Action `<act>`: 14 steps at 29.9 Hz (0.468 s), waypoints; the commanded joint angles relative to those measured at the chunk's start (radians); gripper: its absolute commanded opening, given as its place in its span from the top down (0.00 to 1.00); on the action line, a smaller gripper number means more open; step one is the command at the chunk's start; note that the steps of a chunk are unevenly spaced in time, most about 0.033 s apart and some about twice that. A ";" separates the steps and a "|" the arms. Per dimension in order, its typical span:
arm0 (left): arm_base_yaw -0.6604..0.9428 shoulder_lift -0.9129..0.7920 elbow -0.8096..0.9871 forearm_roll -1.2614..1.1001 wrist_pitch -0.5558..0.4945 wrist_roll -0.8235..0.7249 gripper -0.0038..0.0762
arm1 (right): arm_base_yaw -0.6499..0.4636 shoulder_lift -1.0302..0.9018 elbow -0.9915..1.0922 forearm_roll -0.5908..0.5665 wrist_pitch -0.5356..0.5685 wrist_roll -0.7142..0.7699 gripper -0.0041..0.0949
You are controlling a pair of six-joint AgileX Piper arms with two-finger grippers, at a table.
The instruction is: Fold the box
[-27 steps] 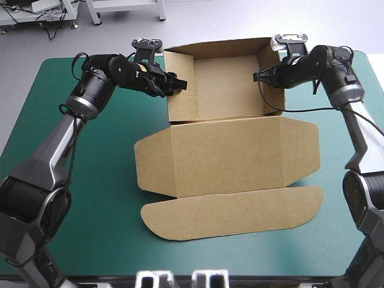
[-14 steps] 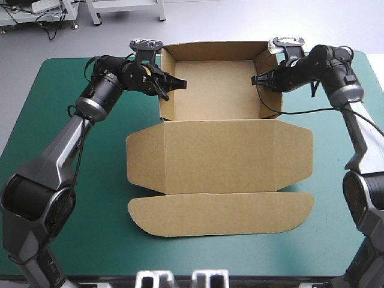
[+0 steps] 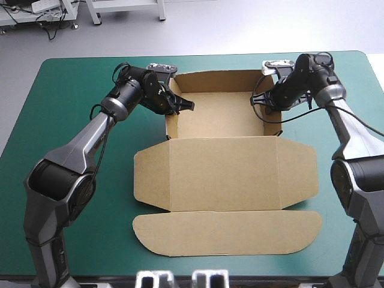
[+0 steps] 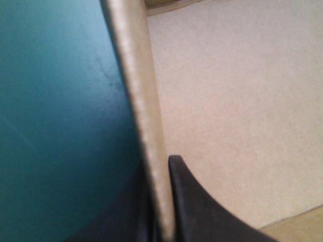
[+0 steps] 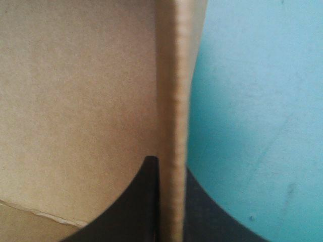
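Box (image 3: 225,162) sits mid-bench, an open tray with its walls up at the far side. The lid (image 3: 225,175) lies flat on the teal-green cover toward the near edge, and a rounded flap (image 3: 228,233) lies flat beyond it.

Left tool (image 3: 179,103) is clamped on the tray's left wall (image 4: 146,101). One black finger is inside the tray and the other outside over the cover, with the board edge running straight up between them. On the inner finger's side is the plain brown tray floor, and on the outer finger's side is bare bench (image 3: 78,78).

Right tool (image 3: 267,101) is clamped the same way on the right wall (image 5: 175,101). The board edge is pinched between its two fingers, with brown tray floor to the inner side and teal-green cover to the outer.

The two tools face each other across the tray, which lies between them. Both grip near the top edge of their walls, closer to the tray's far end than to the lid's hinge. Lid and flap lie on the near side of both tools, with neither tool touching them.
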 commanded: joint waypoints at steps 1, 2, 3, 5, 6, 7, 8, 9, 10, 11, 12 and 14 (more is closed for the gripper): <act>-0.013 -0.030 -0.074 -0.067 0.004 0.076 0.96 | 0.036 -0.011 -0.030 -0.020 0.035 -0.049 0.98; -0.013 -0.017 -0.091 -0.071 0.025 0.083 0.96 | 0.045 -0.002 -0.030 -0.035 0.050 -0.047 0.98; -0.013 0.001 -0.117 -0.066 0.059 0.085 0.96 | 0.056 0.008 -0.030 -0.052 0.060 -0.037 0.98; -0.013 0.027 -0.156 -0.054 0.100 0.085 0.96 | 0.074 0.023 -0.030 -0.075 0.062 -0.020 0.98; -0.013 0.038 -0.171 -0.050 0.117 0.085 0.96 | 0.080 0.029 -0.030 -0.080 0.060 -0.020 0.98; -0.013 0.051 -0.187 -0.049 0.131 0.085 0.96 | 0.089 0.030 -0.033 -0.088 0.057 -0.020 0.98; -0.013 0.062 -0.202 -0.046 0.141 0.091 0.96 | 0.094 0.033 -0.033 -0.097 0.051 -0.018 0.98; -0.013 0.070 -0.213 -0.040 0.151 0.098 0.96 | 0.100 0.033 -0.033 -0.106 0.046 -0.014 0.98; -0.013 0.080 -0.219 -0.036 0.153 0.101 0.96 | 0.104 0.033 -0.033 -0.115 0.043 -0.008 0.98; -0.013 0.084 -0.222 -0.029 0.158 0.101 0.96 | 0.105 0.033 -0.033 -0.119 0.041 -0.008 0.98; -0.013 0.093 -0.222 -0.018 0.160 0.101 0.96 | 0.105 0.033 -0.033 -0.121 0.041 -0.002 0.98; -0.013 0.102 -0.222 -0.006 0.182 0.101 0.96 | 0.105 0.034 -0.033 -0.123 0.047 0.001 0.98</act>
